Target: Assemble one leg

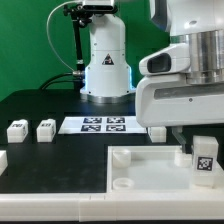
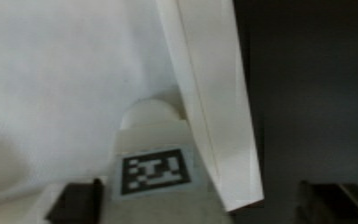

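The leg (image 1: 204, 160), a small white block with a black-and-white tag, stands at the large white tray-like piece's (image 1: 140, 175) corner on the exterior view's right. My gripper (image 1: 198, 138) hangs right over it. In the wrist view the leg (image 2: 155, 170) sits between my two dark fingers (image 2: 78, 205), with my gripper (image 2: 202, 205) straddling the tray piece's raised rim (image 2: 211, 100). The fingers stand wide apart, with a dark gap showing beside the one on the rim's side, so the gripper is open. Two more legs (image 1: 17, 129) (image 1: 45, 129) stand on the exterior view's left.
The marker board (image 1: 104, 124) lies in front of the robot base (image 1: 105, 65). Another small white block (image 1: 157, 132) stands just beyond the tray piece's far edge. A white part (image 1: 2, 158) shows at the exterior view's left edge.
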Controlling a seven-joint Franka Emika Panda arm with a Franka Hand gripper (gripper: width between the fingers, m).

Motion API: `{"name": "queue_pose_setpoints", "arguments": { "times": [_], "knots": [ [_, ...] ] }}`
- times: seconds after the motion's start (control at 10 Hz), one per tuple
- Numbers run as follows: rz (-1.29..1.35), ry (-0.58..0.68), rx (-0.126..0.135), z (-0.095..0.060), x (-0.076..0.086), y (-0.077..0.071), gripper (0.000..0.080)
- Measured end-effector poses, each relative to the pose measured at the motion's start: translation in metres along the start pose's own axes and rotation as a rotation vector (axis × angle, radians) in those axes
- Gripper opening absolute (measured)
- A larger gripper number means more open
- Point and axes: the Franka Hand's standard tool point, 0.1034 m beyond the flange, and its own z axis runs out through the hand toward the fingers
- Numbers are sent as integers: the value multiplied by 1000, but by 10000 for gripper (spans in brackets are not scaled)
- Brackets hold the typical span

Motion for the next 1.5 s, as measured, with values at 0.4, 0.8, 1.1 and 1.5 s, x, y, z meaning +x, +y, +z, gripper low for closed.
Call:
{"name": "queue_pose_setpoints", "arguments": {
  "times": [0.4, 0.8, 1.1, 1.5],
  "knots": [
    [485, -11, -1, 2, 0, 7, 303],
    [1332, -72, 68, 3, 5, 4, 295],
    [1297, -73, 69, 3, 4, 3, 414],
    [645, -50, 60, 0, 13, 17, 644]
  ]
}}
